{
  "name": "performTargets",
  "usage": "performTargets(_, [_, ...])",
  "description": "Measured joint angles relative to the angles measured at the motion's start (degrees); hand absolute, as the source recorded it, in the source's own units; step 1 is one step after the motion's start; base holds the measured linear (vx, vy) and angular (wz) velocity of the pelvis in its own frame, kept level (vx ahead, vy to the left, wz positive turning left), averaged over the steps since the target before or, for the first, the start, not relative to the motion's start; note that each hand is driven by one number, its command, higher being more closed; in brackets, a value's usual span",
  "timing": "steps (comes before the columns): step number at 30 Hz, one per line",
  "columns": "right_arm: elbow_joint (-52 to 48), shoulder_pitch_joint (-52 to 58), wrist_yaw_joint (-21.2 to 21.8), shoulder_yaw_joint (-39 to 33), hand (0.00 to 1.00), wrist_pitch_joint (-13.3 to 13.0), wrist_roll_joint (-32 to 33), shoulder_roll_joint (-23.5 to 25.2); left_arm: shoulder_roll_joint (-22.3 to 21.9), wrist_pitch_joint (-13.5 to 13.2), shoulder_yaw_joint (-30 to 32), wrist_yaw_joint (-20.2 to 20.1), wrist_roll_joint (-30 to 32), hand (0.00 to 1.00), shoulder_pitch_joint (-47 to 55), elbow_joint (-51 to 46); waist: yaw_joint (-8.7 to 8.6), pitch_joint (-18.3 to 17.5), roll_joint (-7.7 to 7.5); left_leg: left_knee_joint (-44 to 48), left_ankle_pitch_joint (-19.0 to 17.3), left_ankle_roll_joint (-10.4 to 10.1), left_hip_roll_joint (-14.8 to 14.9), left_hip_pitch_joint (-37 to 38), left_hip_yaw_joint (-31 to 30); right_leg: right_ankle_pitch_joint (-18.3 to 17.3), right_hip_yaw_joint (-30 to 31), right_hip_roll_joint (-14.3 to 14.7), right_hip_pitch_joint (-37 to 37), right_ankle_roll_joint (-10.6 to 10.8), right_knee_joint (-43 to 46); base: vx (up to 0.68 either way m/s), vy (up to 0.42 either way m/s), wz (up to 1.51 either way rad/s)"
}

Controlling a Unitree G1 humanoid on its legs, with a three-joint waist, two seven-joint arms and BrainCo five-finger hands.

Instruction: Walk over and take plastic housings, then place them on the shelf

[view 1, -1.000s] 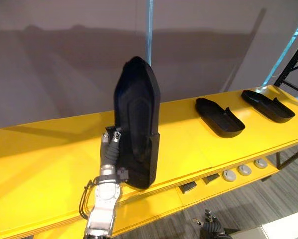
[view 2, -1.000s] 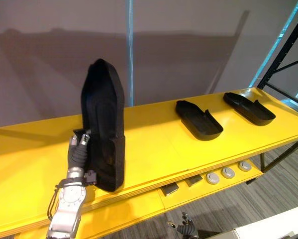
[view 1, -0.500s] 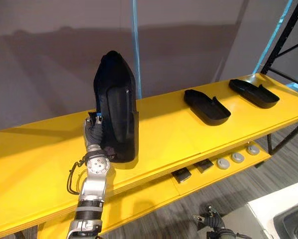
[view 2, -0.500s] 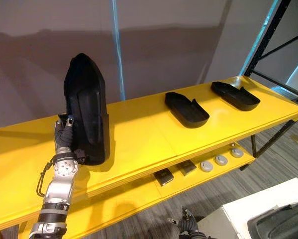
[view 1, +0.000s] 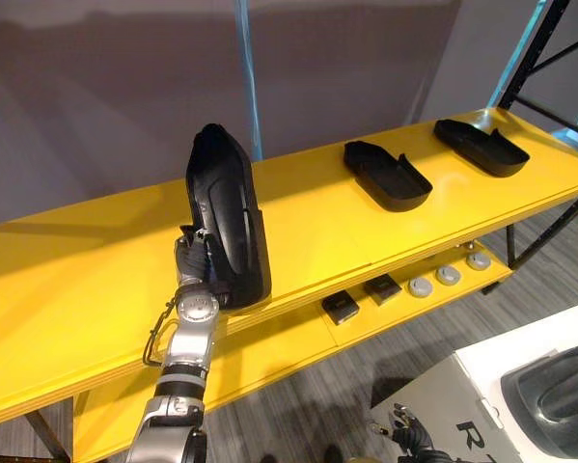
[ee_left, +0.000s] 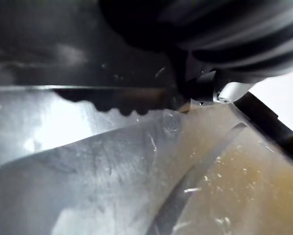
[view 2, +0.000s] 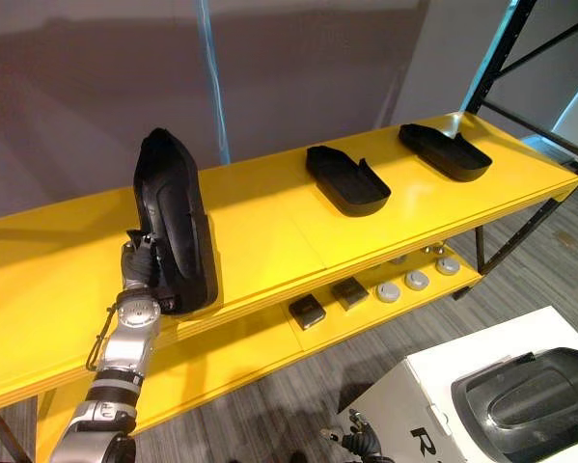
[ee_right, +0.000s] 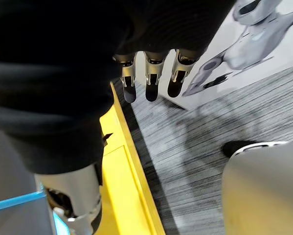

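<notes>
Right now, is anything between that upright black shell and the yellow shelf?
Nothing visible. The housing stands on end at the shelf's front edge, the left hand at its base; two other housings lie apart to its right.

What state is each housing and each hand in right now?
upright housing: standing on end near the front edge of the shelf, held.
left hand: shut on the upright housing.
middle housing: lying flat on the shelf, hollow side up, free.
far housing: lying flat, hollow side up, free.
boxed housing: lying on the white box.
right hand: open, empty, hanging low.
</notes>
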Motion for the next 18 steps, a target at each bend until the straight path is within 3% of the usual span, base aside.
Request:
performTargets(13, [-7.0, 1.1, -0.6, 2.0, 0.0, -0.1, 0.3, 0.2, -1.3, 0.1, -1.3, 0.8, -2.2, 1.0, -14.9, 5.7, -1.13, 2.9, -0.21, 0.2, -0.4, -0.6, 0.3, -3.5, 3.5, -1.1, 2.5, 0.0, -6.1, -0.6, 3.5, -0.01, 0.0, -0.11])
performTargets(15, [-9.0, 1.3, -0.7, 2.2, 0.0, -0.1, 0.9, 0.4, -1.6, 0.1, -1.1, 0.8, -1.7, 1.0, -17.1, 7.1, -1.01, 3.6, -0.3, 0.4, -1.3, -1.5, 0.4, -4.4, 5.6, -1.1, 3.8, 0.0, -7.9, -0.6, 4.6, -0.06, 0.018, -0.29])
performTargets(18, [-11.4, 2.0, -1.1, 2.9, 0.0, -0.2, 1.5, 0.8, -1.8, 1.0, 0.1, 0.8, -0.8, 1.0, -20.8, 8.7, -1.26, 4.6, -0.69, 2.0, -2.3, -0.7, 1.5, -6.0, 11.2, -1.1, 4.4, -0.2, -9.7, -0.5, 5.4, -0.05, 0.021, -0.16])
